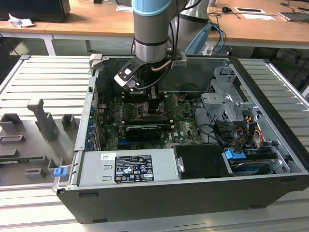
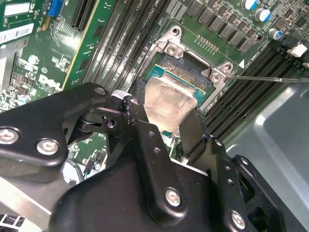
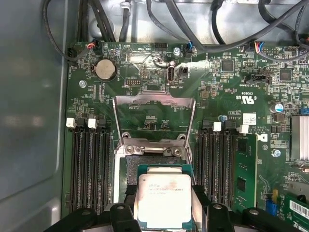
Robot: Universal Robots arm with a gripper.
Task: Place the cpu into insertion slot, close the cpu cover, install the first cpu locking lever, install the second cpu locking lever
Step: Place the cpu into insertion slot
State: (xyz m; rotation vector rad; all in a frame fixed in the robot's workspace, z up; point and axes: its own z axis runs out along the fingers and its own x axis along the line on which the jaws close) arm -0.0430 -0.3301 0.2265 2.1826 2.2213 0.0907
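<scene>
Gripper [image 3: 164, 207] was clamped on the cpu [image 3: 164, 191], fingers [image 2: 195, 137] on opp. edges. Cpu was over the insertion slot [image 3: 129, 169] mid-motherboard [image 3: 227, 96]; whether seated, can't tell. Cpu cover [image 3: 154, 100] stood raised, open.

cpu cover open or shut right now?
Open. In the first wrist view the cpu cover stands swung back, motherboard showing through its frame; the cpu is uncovered.

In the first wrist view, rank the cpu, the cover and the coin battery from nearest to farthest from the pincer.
1. cpu: held in the pincer itself.
2. cover: raised open, just beyond the cpu.
3. coin battery: beyond the cover, off to one side of it.
</scene>
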